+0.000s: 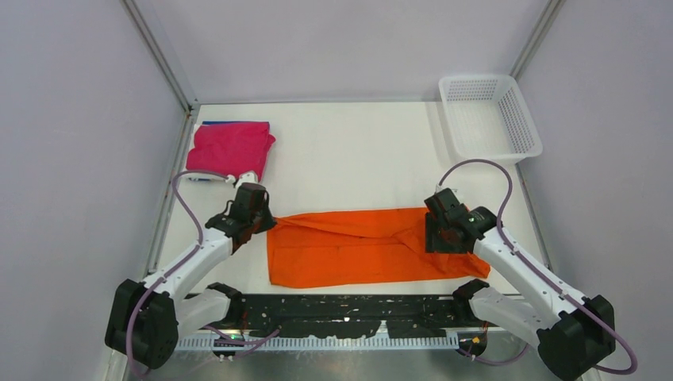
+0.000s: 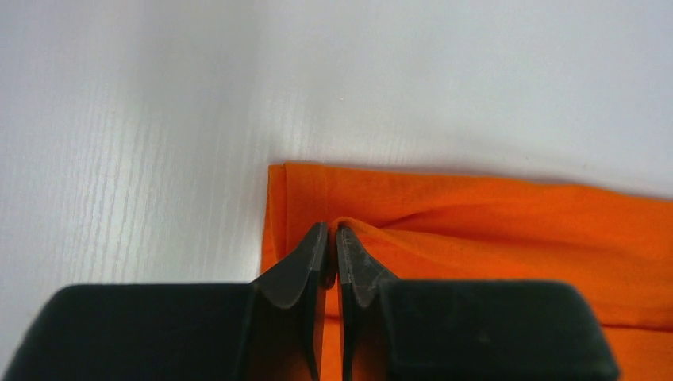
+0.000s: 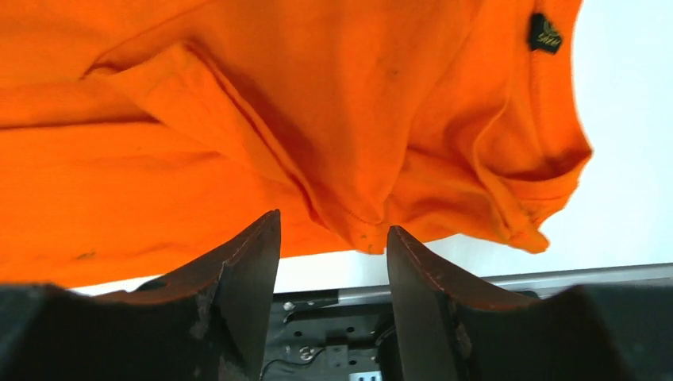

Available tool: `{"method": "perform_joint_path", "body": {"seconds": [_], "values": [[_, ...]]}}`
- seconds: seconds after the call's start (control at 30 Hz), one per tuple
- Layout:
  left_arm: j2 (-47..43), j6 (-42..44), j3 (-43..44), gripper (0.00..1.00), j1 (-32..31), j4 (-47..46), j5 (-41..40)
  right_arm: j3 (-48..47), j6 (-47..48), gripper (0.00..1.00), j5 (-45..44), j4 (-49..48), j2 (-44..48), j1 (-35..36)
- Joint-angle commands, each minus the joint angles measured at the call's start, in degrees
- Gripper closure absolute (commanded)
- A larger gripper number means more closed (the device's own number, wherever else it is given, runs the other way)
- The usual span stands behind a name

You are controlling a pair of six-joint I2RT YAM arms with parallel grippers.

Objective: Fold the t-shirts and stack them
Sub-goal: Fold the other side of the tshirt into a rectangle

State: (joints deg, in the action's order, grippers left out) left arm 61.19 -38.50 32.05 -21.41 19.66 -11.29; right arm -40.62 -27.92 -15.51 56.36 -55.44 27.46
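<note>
Creased, orange t-shirt (image 1: 357,252) rumpled at right end

a white surface (image 1: 357,151) with a faint wood grain forms the bottom of a small booth. plain, pale lilac-grey walls close it on three sides: the back wall (image 1: 341,40) along the far edge, the left wall (image 1: 71,143) and the right wall (image 1: 611,159) along the side edges. slim metal posts (image 1: 159,51) rise from the two far corners. the light is even and soft, casting only faint shadows.
</note>
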Motion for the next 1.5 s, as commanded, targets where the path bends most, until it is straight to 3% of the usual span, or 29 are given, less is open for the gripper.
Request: {"method": "perform_joint_path", "body": {"seconds": [0.0,0.27,0.43,0.47,0.5,0.67,0.87,1.2,1.47], "values": [[-1.65,0.72,1.2,0.88,-0.85,-0.98,-2.22,-0.28,0.91,0.39,5.55,0.08,4.29,0.32],[-3.52,-1.73,-1.47,0.83,-3.22,2.75,-7.26,-2.53,1.4,0.23,1.29,-1.55,5.75,0.31],[-4.49,-6.6,-0.22,0.22,-3.46,11.42,-14.37,-3.09,0.24,0.0,-0.61,-4.52,6.3,0.29],[-5.25,-6.93,0.78,0.06,-3.46,13.51,-15.13,-3.0,0.33,0.04,-0.3,-6.29,6.48,0.3],[-6.06,-6.97,1.86,0.01,-3.46,14.34,-15.24,-2.86,0.44,0.04,0.05,-7.28,6.79,0.31],[-10.03,-2.78,5.25,0.0,-3.54,11.15,-4.84,-0.18,1.07,0.04,8.28,-18.81,4.88,0.31],[-6.72,-0.18,4.11,0.0,-3.64,-1.48,14.48,0.28,4.12,0.05,13.97,-28.45,-6.78,0.24],[0.45,-0.35,3.88,0.0,-3.64,-3.72,16.03,3.08,5.09,0.05,13.54,-31.74,-15.96,0.29],[-0.2,0.09,3.92,0.0,-3.64,-3.03,14.7,7.52,5.18,0.05,24.85,-31.55,-13.07,3.08]]}}
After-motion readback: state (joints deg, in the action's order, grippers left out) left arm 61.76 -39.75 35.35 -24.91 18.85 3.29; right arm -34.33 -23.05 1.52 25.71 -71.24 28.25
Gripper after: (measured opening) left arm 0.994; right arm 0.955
